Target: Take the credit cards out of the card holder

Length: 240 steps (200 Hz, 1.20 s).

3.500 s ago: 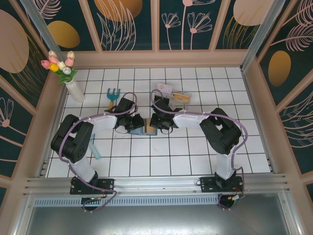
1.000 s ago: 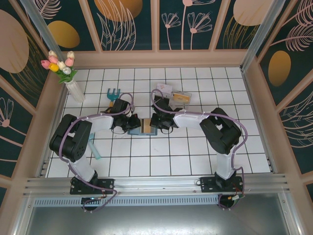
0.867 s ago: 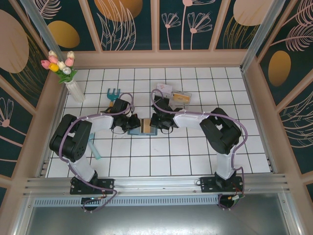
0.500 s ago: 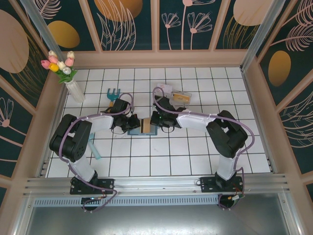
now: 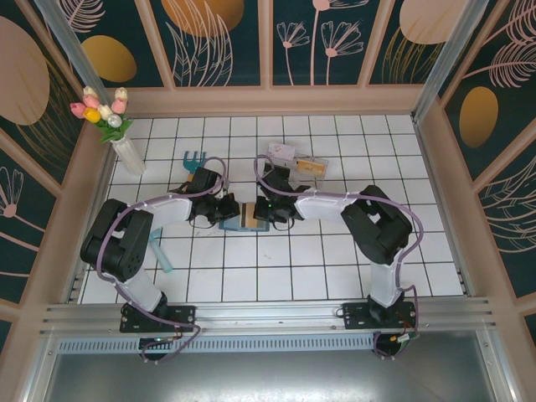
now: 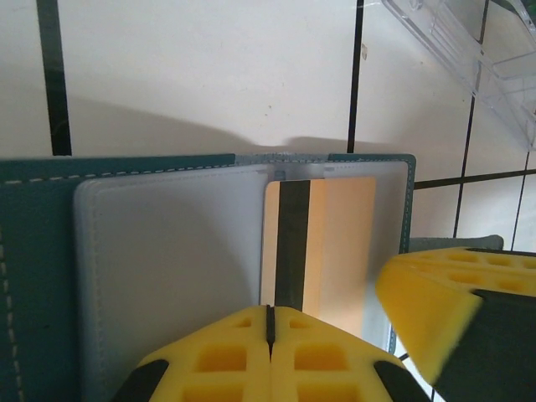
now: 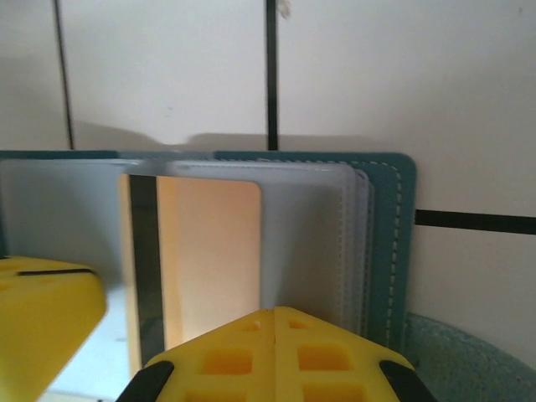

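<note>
- The holder [image 6: 159, 251] lies open mid-table between my 2 grippers, with 1 gold card [image 6: 339, 243] in its pocket.
- My left gripper [image 6: 270, 327] and right gripper [image 7: 274, 327] each have their fingers pressed together over it.
- The left wrist view adds a clear box [image 6: 494, 42] beyond.

You're looking at a small dark-teal bifold card holder [image 6: 167, 268] with pale stitching and blue-grey inner pockets. Its thin flat credit card [image 6: 343, 243] is peach-gold with one black stripe. Your left hand [image 6: 270, 331] and right hand [image 7: 275, 327] are yellow, dimpled with square hollows. The tiled counter [image 5: 293, 268] is white, gridded black; at 10 o'clock are pink, yellow and white tulips [image 5: 102, 107].
</note>
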{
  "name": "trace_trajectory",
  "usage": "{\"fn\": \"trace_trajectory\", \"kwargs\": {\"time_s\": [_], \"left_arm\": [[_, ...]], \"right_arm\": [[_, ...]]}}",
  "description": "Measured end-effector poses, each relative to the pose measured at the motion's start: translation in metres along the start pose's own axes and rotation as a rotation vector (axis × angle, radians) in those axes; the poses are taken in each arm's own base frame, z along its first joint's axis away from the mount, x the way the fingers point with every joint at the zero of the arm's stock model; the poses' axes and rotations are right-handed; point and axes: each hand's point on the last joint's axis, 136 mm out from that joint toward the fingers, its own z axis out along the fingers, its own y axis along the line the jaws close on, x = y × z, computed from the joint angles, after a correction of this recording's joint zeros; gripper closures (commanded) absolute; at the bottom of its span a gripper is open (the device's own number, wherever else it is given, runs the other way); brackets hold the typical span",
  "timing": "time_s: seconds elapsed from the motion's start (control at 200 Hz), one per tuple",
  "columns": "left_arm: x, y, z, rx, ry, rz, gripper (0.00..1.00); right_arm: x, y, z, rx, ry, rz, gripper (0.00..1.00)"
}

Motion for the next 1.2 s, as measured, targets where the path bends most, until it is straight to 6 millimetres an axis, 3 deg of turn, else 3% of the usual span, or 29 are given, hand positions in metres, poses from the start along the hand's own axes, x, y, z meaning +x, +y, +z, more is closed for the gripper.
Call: {"fn": "trace_trajectory", "kwargs": {"time_s": [0.335,0.646,0.971,1.201], "left_arm": [[0.004,-0.003,0.002,0.026,0.024,-0.004,0.77],[0.008,0.005,0.012,0.015,0.059,-0.022,0.72],[0.008,-0.007,0.016,0.114,0.087,-0.027,0.74],[0.005,-0.005,0.015,0.123,0.082,-0.033,0.9]], "right_arm": [[-0.001,-0.002,0.001,0.012,0.004,0.004,0.95],[-0.001,-0.002,0.002,0.012,0.006,0.009,0.95],[-0.002,-0.003,0.002,0.007,0.011,0.013,0.95],[-0.002,-0.003,0.002,0.007,0.011,0.013,0.95]]}}
